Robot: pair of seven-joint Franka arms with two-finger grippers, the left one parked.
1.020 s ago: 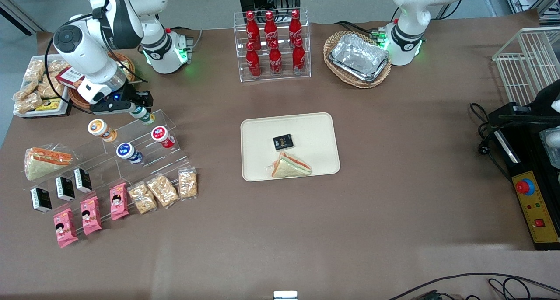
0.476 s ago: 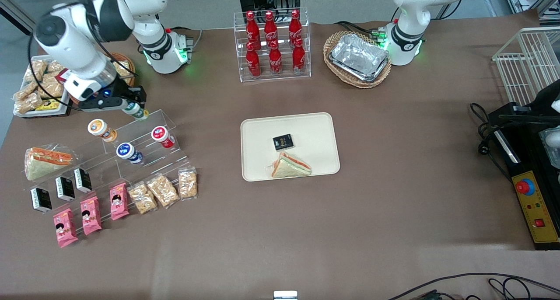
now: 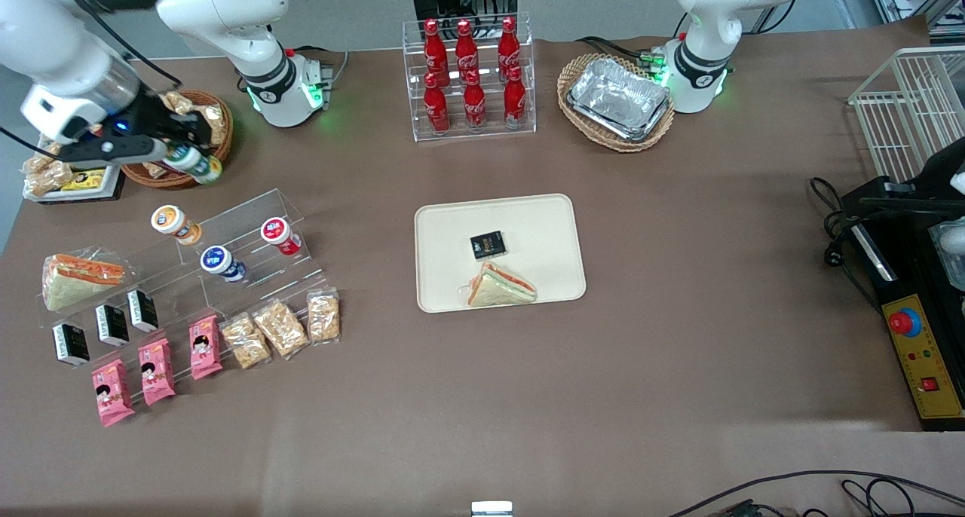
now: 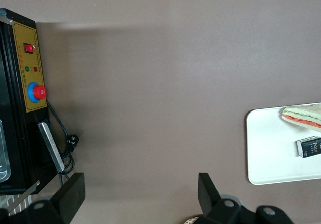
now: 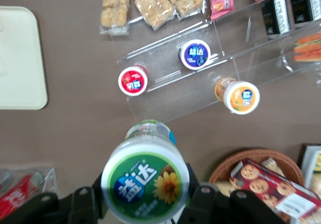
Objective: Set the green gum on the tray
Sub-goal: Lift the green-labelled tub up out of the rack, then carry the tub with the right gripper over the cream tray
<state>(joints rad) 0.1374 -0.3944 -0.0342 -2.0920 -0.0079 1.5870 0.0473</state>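
My right gripper (image 3: 183,157) is shut on the green gum (image 3: 194,163), a small canister with a green-and-white body, and holds it in the air above the table, farther from the front camera than the clear display steps (image 3: 234,230). In the right wrist view the gum's green lid (image 5: 144,183) fills the space between my fingers (image 5: 84,200). The cream-beige tray (image 3: 445,230) lies at the table's middle, toward the parked arm's end from my gripper. It holds a small black packet (image 3: 488,244) and a wrapped sandwich (image 3: 501,286). The tray's corner shows in the right wrist view (image 5: 20,58).
On the display steps stand the orange-lidded (image 3: 172,221), blue-lidded (image 3: 219,262) and red-lidded (image 3: 279,234) canisters. A wicker basket of snacks (image 3: 215,133) sits below and to one side of my gripper. A rack of cola bottles (image 3: 469,76) and a basket of foil trays (image 3: 617,99) stand at the back.
My gripper has lifted the green gum off the top display step and carried it up and toward the working arm's end, over the back edge of the display steps.
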